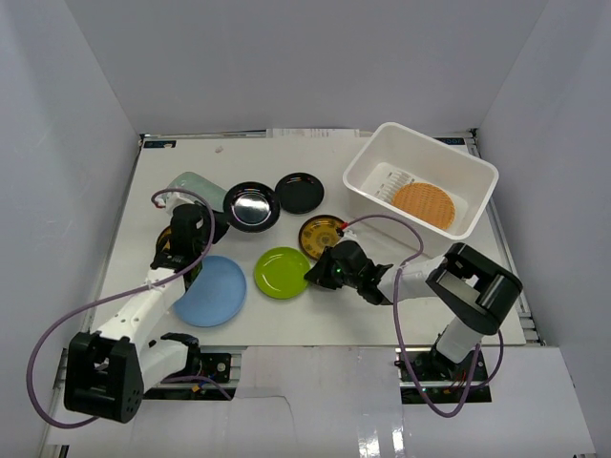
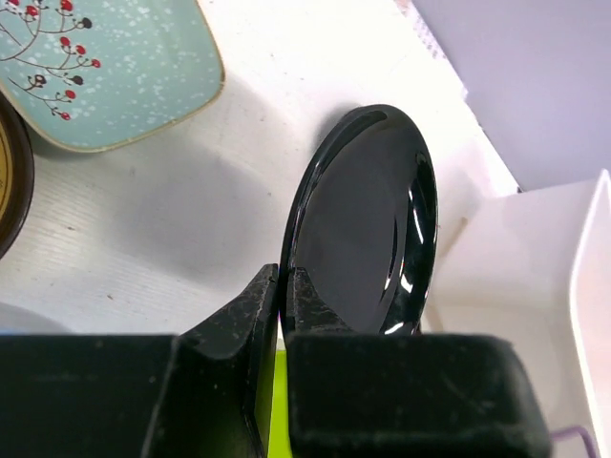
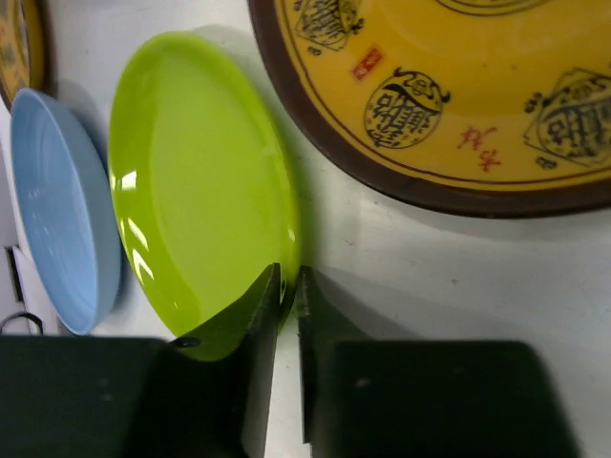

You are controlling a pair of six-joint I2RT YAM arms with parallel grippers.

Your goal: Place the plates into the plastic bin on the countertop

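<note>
The plates are mostly spread over the tabletop [image 1: 286, 320] to the left of the plastic bin [image 1: 365, 183]; only the woven orange plate [image 1: 424, 204] is seen lying inside the bin. The lime green plate [image 3: 191, 181], just beyond the gold-patterned plate [image 3: 458, 86] from the bin, is pinched at its rim by the right gripper [image 3: 289, 281]. A glossy black plate [image 2: 368, 229], well to the left of the bin, is pinched at its rim by the left gripper [image 2: 284, 286]. Both holds are thin edge pinches, so either plate could swing or slip out when lifted; how deep the rims sit cannot be judged. If both are carried to the bin together, the arms could be brought into collision, or a plate knocked against the bin's rim.
</note>
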